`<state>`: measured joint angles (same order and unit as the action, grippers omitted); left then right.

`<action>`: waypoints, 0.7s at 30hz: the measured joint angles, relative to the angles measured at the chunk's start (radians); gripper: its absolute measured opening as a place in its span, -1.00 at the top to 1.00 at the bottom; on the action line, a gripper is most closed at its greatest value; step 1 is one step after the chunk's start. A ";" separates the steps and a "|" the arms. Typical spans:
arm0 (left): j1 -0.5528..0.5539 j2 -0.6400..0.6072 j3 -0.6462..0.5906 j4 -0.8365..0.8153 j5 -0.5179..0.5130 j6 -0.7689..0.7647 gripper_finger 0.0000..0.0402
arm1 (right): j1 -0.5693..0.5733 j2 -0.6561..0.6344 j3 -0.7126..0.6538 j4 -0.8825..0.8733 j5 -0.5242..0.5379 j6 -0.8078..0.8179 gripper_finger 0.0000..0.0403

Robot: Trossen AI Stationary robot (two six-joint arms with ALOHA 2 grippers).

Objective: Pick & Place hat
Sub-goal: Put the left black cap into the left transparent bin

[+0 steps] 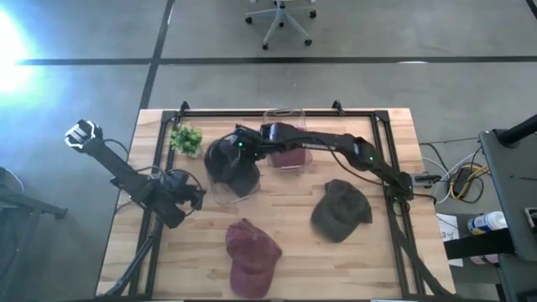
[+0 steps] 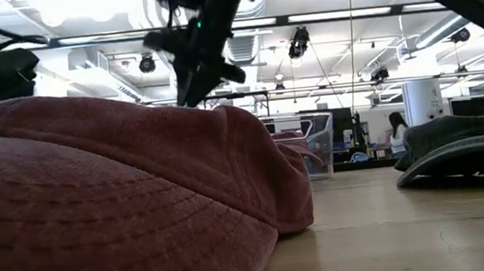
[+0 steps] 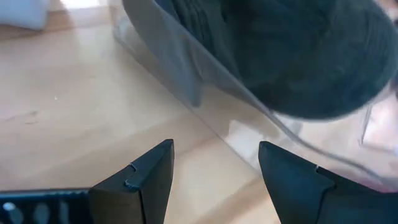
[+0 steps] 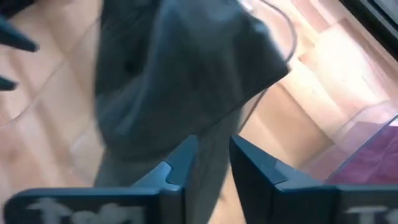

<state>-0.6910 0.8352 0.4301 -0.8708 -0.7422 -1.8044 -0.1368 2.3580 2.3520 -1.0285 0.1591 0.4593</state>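
Brand name "TROSSEN" on right arm in high view; no other readable text, label, brand, number or sign in any view; pale marks on right gripper (image 4: 208,163) body in right wrist view too blurred to read

L gripper (image 3: 214,171) spread; R gripper (image 4: 208,163) clamped.

Setting: open-plan lab or industrial workspace. Polished concrete floor (image 1: 336,80), office chair (image 1: 281,18), exposed ceiling ducts (image 2: 113,86) and strip lights (image 2: 328,16). Wooden surface (image 1: 369,260); cables (image 1: 457,176) alongside.
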 joint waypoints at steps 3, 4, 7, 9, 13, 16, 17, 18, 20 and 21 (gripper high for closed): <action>0.005 0.001 -0.018 0.007 -0.040 -0.014 -0.14 | -0.016 0.028 0.000 -0.005 -0.017 0.000 0.73; 0.007 0.002 -0.021 0.010 -0.050 -0.016 -0.14 | -0.019 0.037 -0.001 -0.008 -0.044 0.000 0.77; 0.010 0.009 -0.029 0.016 -0.056 -0.016 -0.14 | -0.016 0.054 -0.001 0.015 -0.107 0.000 0.85; 0.013 0.017 -0.039 0.042 -0.063 -0.011 -0.14 | -0.007 0.057 -0.001 0.035 -0.122 0.000 0.87; 0.020 0.035 -0.096 0.171 -0.063 0.003 -0.14 | 0.010 0.058 -0.001 0.045 -0.151 0.000 0.89; 0.023 0.048 -0.152 0.310 -0.056 0.003 -0.14 | 0.021 0.064 -0.001 0.052 -0.188 -0.004 0.89; 0.024 0.052 -0.168 0.359 -0.057 0.003 -0.14 | 0.026 0.066 -0.001 0.049 -0.203 -0.005 0.89; 0.025 0.054 -0.183 0.401 -0.057 0.005 -0.14 | 0.029 0.067 -0.003 0.049 -0.213 -0.005 0.89; 0.031 0.060 -0.210 0.457 -0.059 0.016 -0.14 | 0.040 0.079 -0.005 0.077 -0.218 -0.008 0.89; 0.033 0.062 -0.220 0.473 -0.060 0.020 -0.14 | 0.045 0.081 -0.006 0.089 -0.228 -0.012 0.89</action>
<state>-0.6578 0.8971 0.2105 -0.3977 -0.8019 -1.7847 -0.0922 2.4391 2.3464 -0.9396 -0.0694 0.4469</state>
